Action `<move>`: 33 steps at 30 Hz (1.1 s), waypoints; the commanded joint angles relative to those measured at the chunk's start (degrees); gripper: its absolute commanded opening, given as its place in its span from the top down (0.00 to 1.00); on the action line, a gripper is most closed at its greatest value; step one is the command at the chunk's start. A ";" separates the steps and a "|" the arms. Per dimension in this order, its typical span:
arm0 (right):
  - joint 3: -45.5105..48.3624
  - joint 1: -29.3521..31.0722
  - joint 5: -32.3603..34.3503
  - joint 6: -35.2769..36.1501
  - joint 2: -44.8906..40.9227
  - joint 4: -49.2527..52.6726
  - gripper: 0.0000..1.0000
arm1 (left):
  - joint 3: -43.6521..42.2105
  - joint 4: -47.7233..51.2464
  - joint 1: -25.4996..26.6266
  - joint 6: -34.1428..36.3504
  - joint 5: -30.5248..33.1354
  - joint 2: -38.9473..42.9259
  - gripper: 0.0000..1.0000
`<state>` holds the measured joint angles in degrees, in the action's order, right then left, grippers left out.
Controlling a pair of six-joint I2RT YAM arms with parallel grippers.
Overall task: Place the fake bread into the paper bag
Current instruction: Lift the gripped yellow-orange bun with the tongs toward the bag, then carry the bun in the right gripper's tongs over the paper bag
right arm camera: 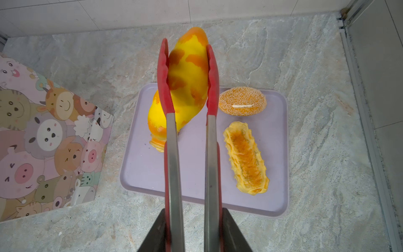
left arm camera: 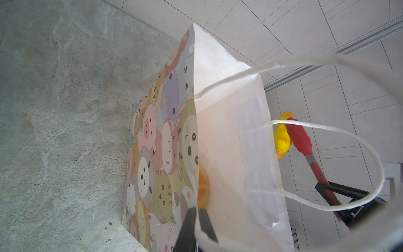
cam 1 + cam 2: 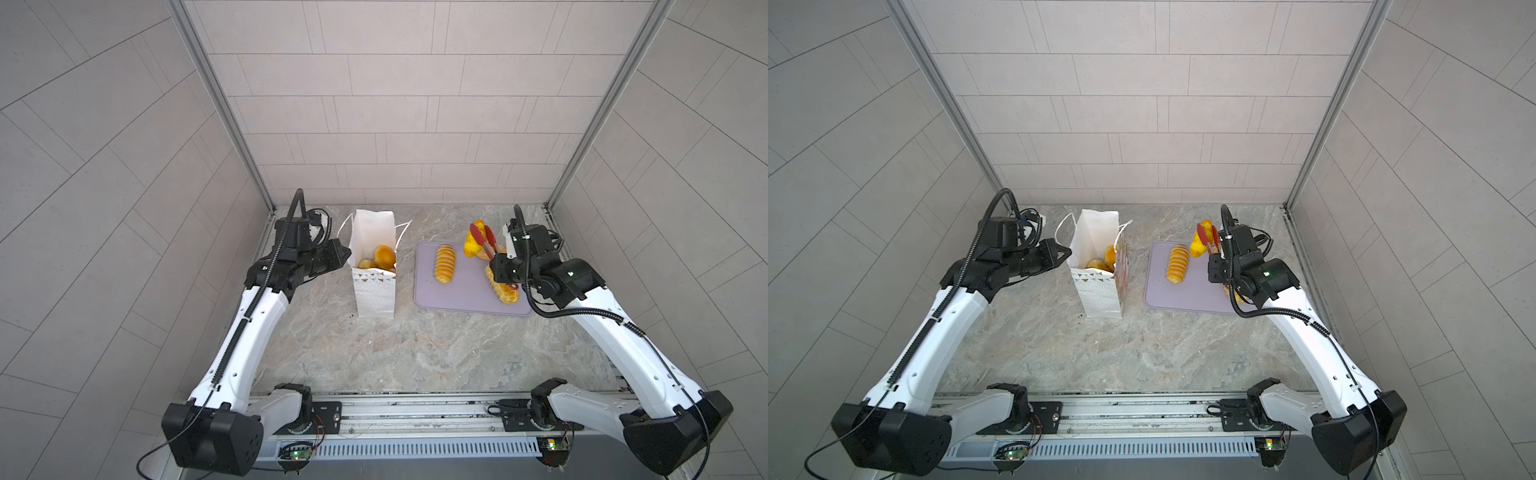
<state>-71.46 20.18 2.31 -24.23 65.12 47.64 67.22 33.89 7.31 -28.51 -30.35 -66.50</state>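
The white paper bag [image 3: 372, 286] stands upright left of centre, with two orange breads [image 3: 383, 257] showing inside it. My left gripper [image 2: 197, 210] is shut on the bag's rim on the animal-face side [image 2: 165, 139]. My right gripper [image 1: 193, 210] is shut on the red-tipped tongs [image 1: 174, 152]. The tongs clamp a yellow and orange bread [image 1: 188, 74] above the lilac tray [image 1: 148, 174]. On the tray lie a ridged loaf [image 3: 445, 264], a seeded bun [image 1: 242, 103] and a long flaky loaf [image 1: 246, 161].
The tray [image 3: 461, 297] lies right of the bag [image 3: 1100, 291] on the marble tabletop. Tiled walls close in the back and both sides. A metal rail [image 3: 415, 411] with the arm bases runs along the front edge.
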 commanded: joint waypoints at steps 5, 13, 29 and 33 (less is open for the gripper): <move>-6.47 -0.23 -0.37 0.66 -1.49 2.22 0.65 | 0.89 0.65 0.23 0.39 -0.50 0.94 0.92; -12.98 -0.32 -1.43 1.96 -1.53 3.76 0.64 | 0.74 0.61 0.25 0.30 -0.58 1.06 0.92; -22.84 -0.23 -8.27 3.22 -1.14 1.91 0.64 | 0.54 1.05 0.24 0.26 0.04 1.62 0.92; -23.37 -0.13 -11.01 2.99 -1.31 0.31 0.64 | 0.54 1.09 0.25 0.07 0.11 1.48 0.92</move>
<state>-93.34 20.18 -5.85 -21.41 65.12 51.99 67.22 34.22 7.31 -28.53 -30.35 -66.13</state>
